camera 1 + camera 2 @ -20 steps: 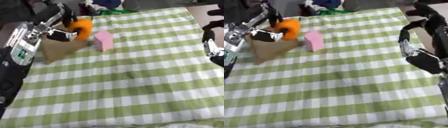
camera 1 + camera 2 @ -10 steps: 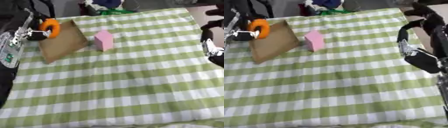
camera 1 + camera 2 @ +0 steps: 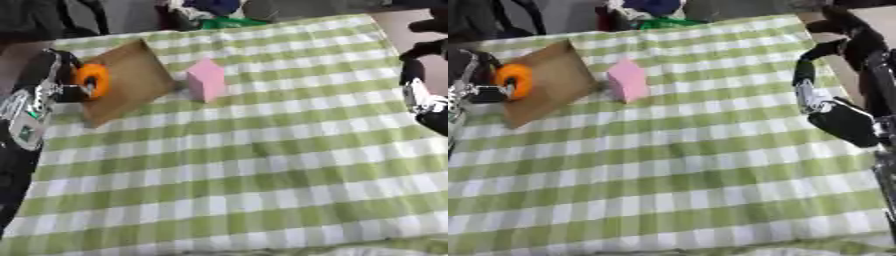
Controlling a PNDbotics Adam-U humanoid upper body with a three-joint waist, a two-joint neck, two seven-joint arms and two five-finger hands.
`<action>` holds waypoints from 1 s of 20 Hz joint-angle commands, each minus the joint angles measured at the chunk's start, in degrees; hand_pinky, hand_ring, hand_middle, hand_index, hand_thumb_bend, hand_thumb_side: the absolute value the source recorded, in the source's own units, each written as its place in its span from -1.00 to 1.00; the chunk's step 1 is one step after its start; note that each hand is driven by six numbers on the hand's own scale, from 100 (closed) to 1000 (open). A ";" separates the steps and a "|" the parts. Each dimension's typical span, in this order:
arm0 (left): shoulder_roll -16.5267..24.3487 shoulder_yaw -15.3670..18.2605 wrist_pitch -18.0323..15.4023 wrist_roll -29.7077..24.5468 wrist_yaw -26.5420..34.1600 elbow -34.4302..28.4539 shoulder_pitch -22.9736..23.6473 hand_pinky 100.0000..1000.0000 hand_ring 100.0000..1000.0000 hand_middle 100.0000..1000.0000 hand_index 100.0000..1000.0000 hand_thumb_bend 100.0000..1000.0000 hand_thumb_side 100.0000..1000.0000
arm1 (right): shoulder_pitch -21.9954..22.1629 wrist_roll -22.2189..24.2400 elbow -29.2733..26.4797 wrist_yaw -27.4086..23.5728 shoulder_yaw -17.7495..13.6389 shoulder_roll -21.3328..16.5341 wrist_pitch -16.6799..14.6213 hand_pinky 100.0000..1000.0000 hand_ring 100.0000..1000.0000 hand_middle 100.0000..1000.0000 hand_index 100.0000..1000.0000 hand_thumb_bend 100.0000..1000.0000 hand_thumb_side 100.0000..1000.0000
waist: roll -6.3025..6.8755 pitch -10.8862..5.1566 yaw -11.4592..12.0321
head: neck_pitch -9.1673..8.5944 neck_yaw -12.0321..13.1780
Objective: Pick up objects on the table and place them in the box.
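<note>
An orange ring-shaped object [image 3: 92, 81] is held in my left hand [image 3: 54, 86], whose fingers are curled round it at the left edge of the table. It hangs over the left part of a flat brown cardboard box piece [image 3: 136, 75] lying on the green checked cloth. A pink block [image 3: 206, 80] stands upright just right of the cardboard, touching nothing else. My right hand [image 3: 837, 120] hovers at the right edge of the table, fingers relaxed and arched upward, holding nothing.
The green-and-white checked cloth [image 3: 262, 170] covers most of the table. Dark and green clutter [image 3: 210, 12] lies beyond the far edge. My left arm, with silver parts [image 3: 26, 125], runs down the left side.
My left hand has carried the orange ring leftward across the cardboard and then a little nearer to me. The pink block and my right hand have stayed put.
</note>
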 commanded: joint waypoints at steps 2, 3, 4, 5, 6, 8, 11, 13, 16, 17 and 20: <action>1.02 -0.34 -0.48 0.27 -0.47 -0.26 -1.52 -0.02 0.01 -0.11 0.40 -0.20 -0.78 | -0.60 0.27 -0.78 -0.33 -0.05 -0.68 -0.17 0.61 0.22 0.54 0.91 -1.00 -0.43 | -0.15 -0.76 -0.04 | 0.29 -0.04; 0.99 -0.37 -0.62 0.02 -0.60 -0.37 -1.56 0.07 0.12 0.00 0.52 -0.05 -0.68 | -0.60 0.29 -0.77 -0.34 -0.05 -0.68 -0.18 0.61 0.22 0.54 0.91 -1.00 -0.42 | -0.13 -0.79 -0.05 | 0.29 -0.03; 1.00 -0.38 -0.73 -0.18 -0.87 -0.64 -1.59 0.08 0.14 0.08 0.58 0.04 -0.63 | -0.59 0.30 -0.77 -0.36 -0.06 -0.68 -0.20 0.61 0.22 0.54 0.91 -1.00 -0.43 | -0.11 -0.82 -0.07 | 0.29 -0.04; 0.91 -0.26 -0.90 -0.39 -0.78 -1.05 -1.67 0.15 0.21 0.18 0.65 0.16 -0.56 | -0.58 0.32 -0.76 -0.37 -0.06 -0.68 -0.20 0.61 0.22 0.54 0.91 -1.00 -0.42 | -0.10 -0.86 -0.06 | 0.29 -0.07; 0.88 -0.05 -1.05 -0.56 -0.48 -1.73 -1.80 0.16 0.23 0.20 0.66 0.20 -0.54 | -0.56 0.33 -0.74 -0.38 -0.07 -0.69 -0.21 0.61 0.22 0.54 0.91 -1.00 -0.43 | -0.09 -0.91 -0.04 | 0.29 -0.11; 0.88 0.33 -1.22 -0.66 0.36 -3.67 -2.17 0.14 0.23 0.20 0.66 0.26 -0.47 | -0.54 0.38 -0.72 -0.41 -0.07 -0.69 -0.24 0.61 0.23 0.54 0.91 -1.00 -0.42 | -0.07 -0.99 0.00 | 0.29 -0.15; 0.98 0.27 -1.64 -1.17 2.27 -7.59 -3.12 0.10 0.21 0.15 0.63 0.24 -0.46 | -0.50 0.48 -0.66 -0.47 -0.03 -0.67 -0.27 0.62 0.23 0.54 0.91 -1.00 -0.42 | -0.04 -1.09 -0.04 | 0.29 -0.13; 0.88 -0.54 -2.47 -2.14 3.56 -9.97 -4.10 0.10 0.20 0.14 0.63 0.22 -0.46 | -0.51 0.56 -0.61 -0.49 0.01 -0.65 -0.31 0.62 0.23 0.53 0.91 -1.00 -0.42 | -0.03 -1.12 -0.19 | 0.29 -0.14; 0.46 -2.99 -4.24 -4.99 4.47 -11.53 -6.08 0.16 0.24 0.16 0.62 0.22 -0.44 | -0.61 0.71 -0.62 -0.60 0.12 -0.65 -0.40 0.62 0.23 0.53 0.91 -1.00 -0.42 | -0.02 -1.20 -0.55 | 0.29 0.05; 0.22 -4.00 -5.20 -6.35 4.18 -11.40 -6.88 0.20 0.25 0.18 0.63 0.21 -0.44 | -0.67 0.76 -0.64 -0.65 0.16 -0.64 -0.42 0.62 0.23 0.53 0.92 -1.00 -0.43 | -0.03 -1.22 -0.68 | 0.29 0.12; -1.07 -7.08 -10.11 -11.84 3.81 -8.94 -9.67 0.29 0.30 0.22 0.64 0.22 -0.47 | -0.86 0.98 -0.71 -0.84 0.31 -0.61 -0.52 0.62 0.23 0.53 0.92 -1.00 -0.43 | -0.04 -1.27 -1.26 | 0.29 0.37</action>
